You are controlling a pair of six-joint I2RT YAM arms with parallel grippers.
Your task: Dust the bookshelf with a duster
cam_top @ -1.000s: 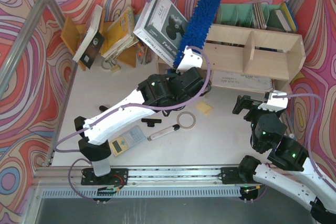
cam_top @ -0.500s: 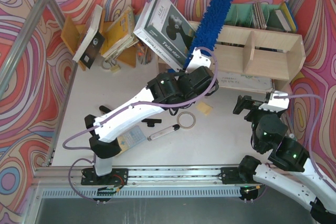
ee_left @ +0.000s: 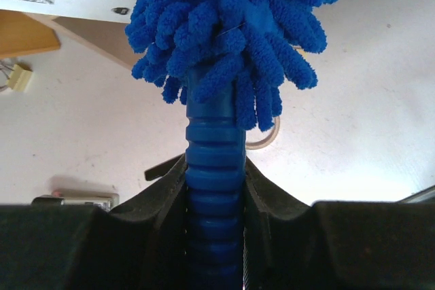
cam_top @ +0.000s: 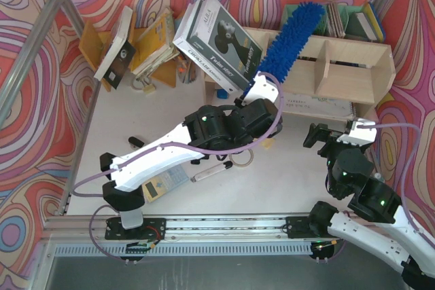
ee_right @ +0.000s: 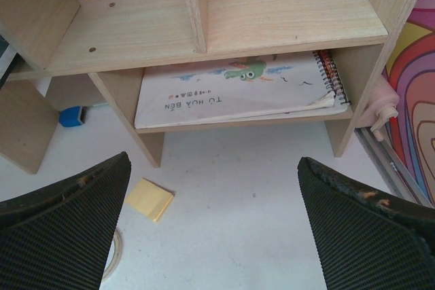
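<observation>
Blue ribbed plastic sits pinched between the black fingers (ee_left: 160, 191) of the left end effector (ee_left: 216, 168). It is clenched on the handle (ee_left: 215, 195) of the duster (cam_top: 293, 35), gripping just below where the fluff begins. A hold that close to the head, I'd guess, keeps the long mop from wagging as it sweeps.

From that grip the duster slants up and away. Its shaggy head lies across the top board of the bookshelf (cam_top: 353, 52), over the left compartment and near the centre divider. The tip comes close to the books (cam_top: 343, 18) lined along the bookshelf's far side. From above I can't tell whether the strands press on the wood or only skim it.

The head is a bright royal blue, thick with stubby chenille strands, and looks full and clean. The handle is the same blue, ringed with ridges that should stop it slipping.

The right end effector (ee_right: 214, 161) hangs released, jaws spread wide with nothing between them. It sits in front of the bookshelf's right half, well apart from the duster, seemingly held out of the sweep's way. Its camera looks into the lower level, where a spiral notebook (ee_right: 231, 89) lies flat on the bookshelf's lower board. A yellow note (ee_right: 149, 198) rests on the white bench (ee_right: 245, 188) just in front of the bookshelf.
</observation>
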